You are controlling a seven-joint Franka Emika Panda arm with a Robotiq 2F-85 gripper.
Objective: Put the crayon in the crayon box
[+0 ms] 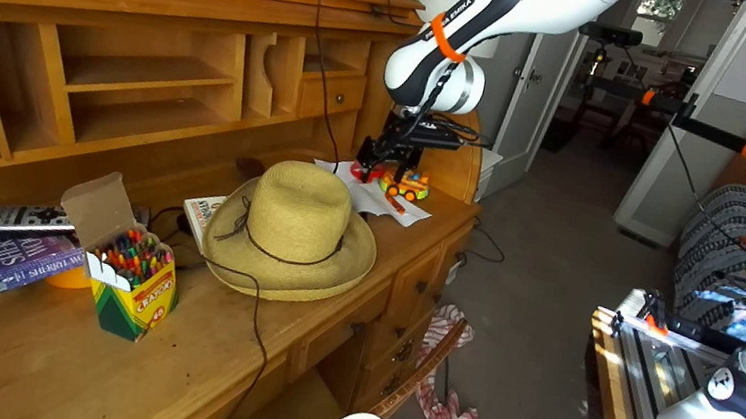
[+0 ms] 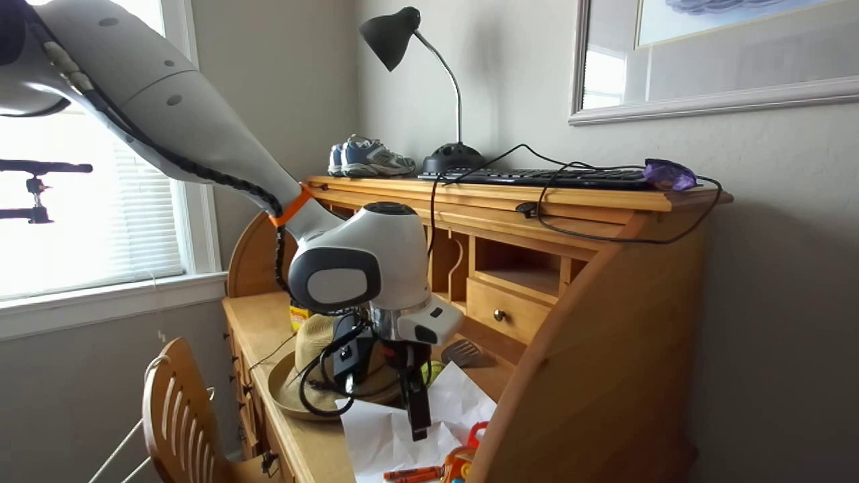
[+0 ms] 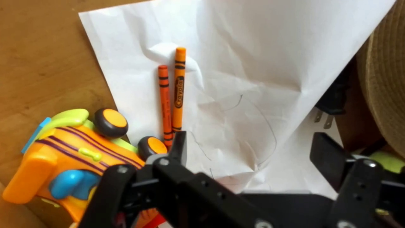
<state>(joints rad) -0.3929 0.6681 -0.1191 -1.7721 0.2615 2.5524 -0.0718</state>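
Two crayons lie side by side on crumpled white paper: an orange crayon (image 3: 178,91) and a shorter-looking red-orange crayon (image 3: 165,98). In both exterior views they show small, as the orange crayons (image 1: 395,203) and the crayons (image 2: 413,474). My gripper (image 3: 253,152) is open and empty above the paper; the crayons are beside its left finger in the wrist view, not between the fingers. The gripper also shows in both exterior views (image 1: 384,169) (image 2: 418,426). The crayon box (image 1: 154,298) stands open on the desk, full of crayons; in the second exterior view only a yellow bit of the box (image 2: 299,314) shows past the arm.
An orange toy car (image 3: 79,155) stands beside the crayons. A straw hat (image 1: 297,227) lies between the paper (image 1: 375,198) and the box. A cable (image 1: 255,319) crosses the desk near the hat. Books (image 1: 28,252) lie behind the box.
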